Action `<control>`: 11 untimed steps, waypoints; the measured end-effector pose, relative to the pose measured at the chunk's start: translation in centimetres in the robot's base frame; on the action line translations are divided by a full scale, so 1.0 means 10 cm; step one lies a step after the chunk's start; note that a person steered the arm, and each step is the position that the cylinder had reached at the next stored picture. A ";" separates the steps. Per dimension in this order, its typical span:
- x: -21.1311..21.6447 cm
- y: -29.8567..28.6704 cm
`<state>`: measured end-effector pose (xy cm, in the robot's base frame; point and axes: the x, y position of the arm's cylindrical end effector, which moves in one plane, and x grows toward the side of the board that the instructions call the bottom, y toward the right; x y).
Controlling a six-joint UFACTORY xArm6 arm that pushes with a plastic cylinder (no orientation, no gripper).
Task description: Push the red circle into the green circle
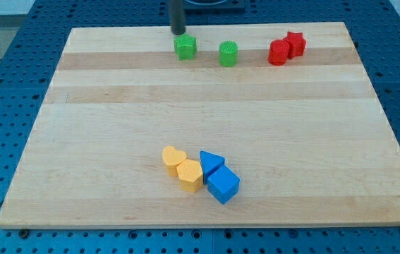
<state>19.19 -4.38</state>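
The red circle point(279, 52) sits near the board's top right, touching a red star point(295, 44) on its right. The green circle point(228, 53) stands to the left of the red circle, with a gap between them. A green star-like block point(185, 47) lies further left. My tip point(178, 32) is at the view's top, just above and slightly left of the green star-like block, far left of the red circle.
Near the view's bottom centre, a yellow heart point(173, 156), a yellow hexagon-like block point(190, 174), a blue triangle point(211, 163) and a blue cube point(223, 185) are clustered together. The wooden board point(80, 141) lies on a blue perforated table.
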 end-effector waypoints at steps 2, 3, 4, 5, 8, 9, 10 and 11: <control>0.06 2.60; 0.70 3.21; 1.01 2.95; 1.00 2.53; 0.65 2.46; 1.26 2.66; 1.15 2.20; 1.08 2.17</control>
